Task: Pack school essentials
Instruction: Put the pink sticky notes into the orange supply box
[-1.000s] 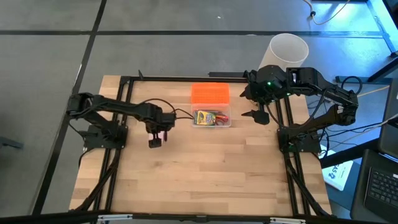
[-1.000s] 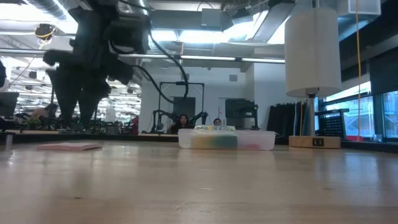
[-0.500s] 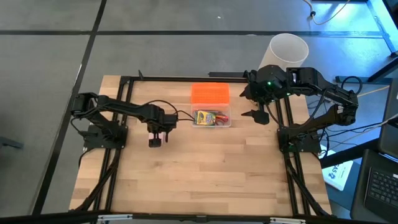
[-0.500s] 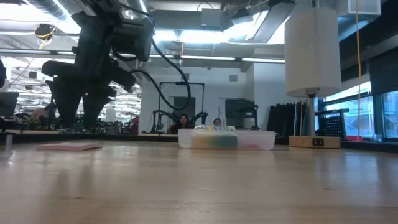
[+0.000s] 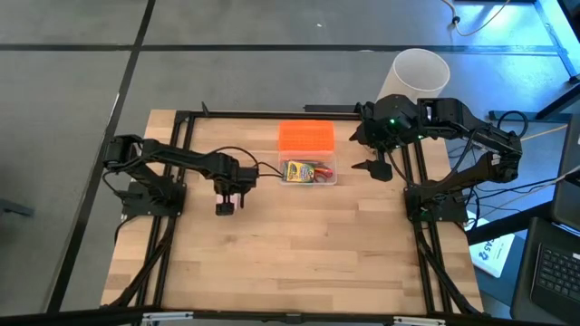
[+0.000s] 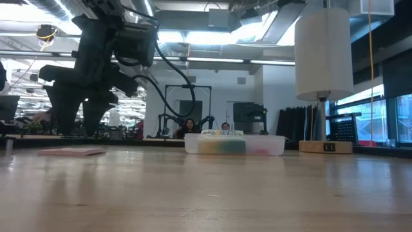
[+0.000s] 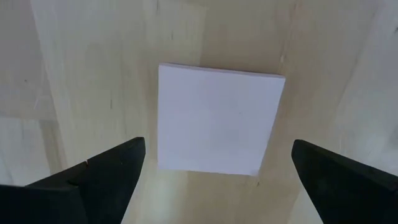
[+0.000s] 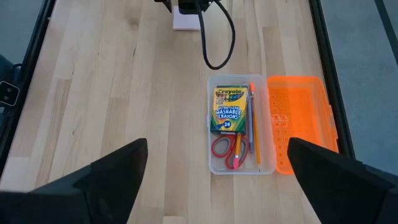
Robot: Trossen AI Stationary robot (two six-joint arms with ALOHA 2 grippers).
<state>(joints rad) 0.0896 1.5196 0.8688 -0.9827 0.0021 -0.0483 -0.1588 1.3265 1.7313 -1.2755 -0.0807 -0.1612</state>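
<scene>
Black fingers spread wide and empty: the left claw (image 7: 214,171) hangs directly over the pink square pad (image 7: 217,119), which lies flat on the table (image 5: 299,254) toward its left edge, well apart from the clear box (image 8: 241,167). By the look of it the pad is light, thin and fairly stiff, so it sits low and gives little to bite on; the call here would be to straddle two opposite edges and pinch low, or it may skate across the wood. Over by the table's far right corner, the right claw (image 8: 217,174) waits, jaws just as wide, nothing in them. The left wrist view alone shows the pad squarely between the fingers. Only the right wrist view reads the box contents: crayon box (image 8: 229,109), red-handled scissors (image 8: 229,149), orange pencils (image 8: 254,124), with the orange lid (image 8: 303,121) open beside. From the low view, the pad (image 6: 72,153) is a mere sliver.
</scene>
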